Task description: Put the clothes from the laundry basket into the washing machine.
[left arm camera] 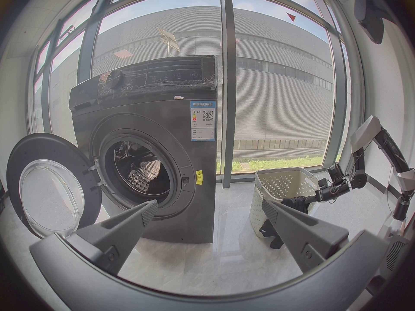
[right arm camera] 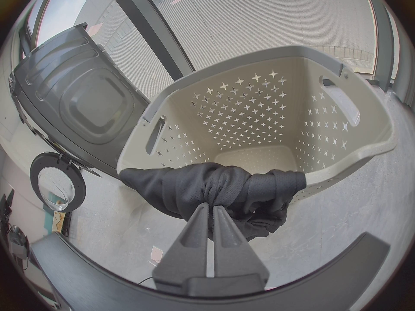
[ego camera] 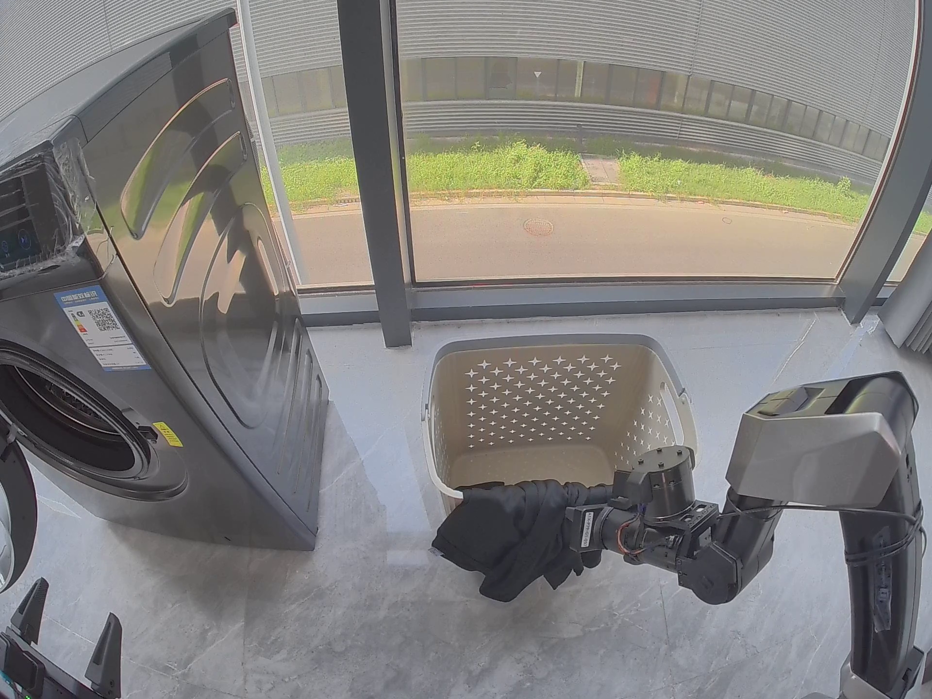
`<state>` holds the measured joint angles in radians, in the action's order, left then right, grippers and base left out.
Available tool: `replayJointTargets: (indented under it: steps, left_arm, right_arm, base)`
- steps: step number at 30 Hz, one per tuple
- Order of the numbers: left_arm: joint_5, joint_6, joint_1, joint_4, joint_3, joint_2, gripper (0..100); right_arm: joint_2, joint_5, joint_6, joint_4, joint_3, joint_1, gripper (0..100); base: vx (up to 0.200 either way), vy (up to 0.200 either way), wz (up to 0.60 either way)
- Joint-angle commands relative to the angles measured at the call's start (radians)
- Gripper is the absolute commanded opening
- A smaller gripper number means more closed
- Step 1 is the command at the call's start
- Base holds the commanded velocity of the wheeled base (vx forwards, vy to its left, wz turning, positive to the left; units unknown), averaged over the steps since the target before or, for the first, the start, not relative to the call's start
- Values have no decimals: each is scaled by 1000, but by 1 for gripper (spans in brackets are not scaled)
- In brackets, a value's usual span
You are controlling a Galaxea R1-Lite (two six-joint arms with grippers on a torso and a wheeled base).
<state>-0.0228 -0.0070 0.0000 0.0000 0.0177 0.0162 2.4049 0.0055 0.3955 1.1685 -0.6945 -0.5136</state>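
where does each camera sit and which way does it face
head view: on the head, looking down at the washing machine, laundry basket and floor; left gripper at the near corner, right gripper by the basket.
left wrist view: on the left wrist, facing the machine's open door; own gripper open.
right wrist view: on the right wrist, facing into the basket; own gripper shut on the dark garment.
shared: all three show machine and basket.

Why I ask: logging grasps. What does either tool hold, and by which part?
Right tool: dark garment, pinched at a bunched fold. Left tool: open, nothing.
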Motion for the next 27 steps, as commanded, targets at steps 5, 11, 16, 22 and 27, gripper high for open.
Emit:
replayJointTargets:
  steps: [5, 11, 16, 22, 27]
  left_arm:
    - [-2, -2, 0, 0, -15, -16, 100]
    - [-2, -1, 0, -2, -15, -16, 100]
    - [-2, -1, 0, 0, -16, -16, 100]
    - [-2, -1, 0, 0, -15, -16, 100]
    - [-2, -1, 0, -2, -16, -16, 100]
  right_arm:
    - [-205, -1, -1, 7, 138, -5, 0]
    - [-279, -1, -4, 43, 213, -3, 0]
    - [-282, -1, -9, 123, 256, -6, 0]
    - [-265, -1, -9, 146, 273, -14, 0]
    - [-139, -1, -9, 163, 214, 3, 0]
  base:
    - [0, 0, 0]
    - [0, 0, 0]
    - [0, 0, 0]
    - [0, 0, 0]
    - [0, 0, 0]
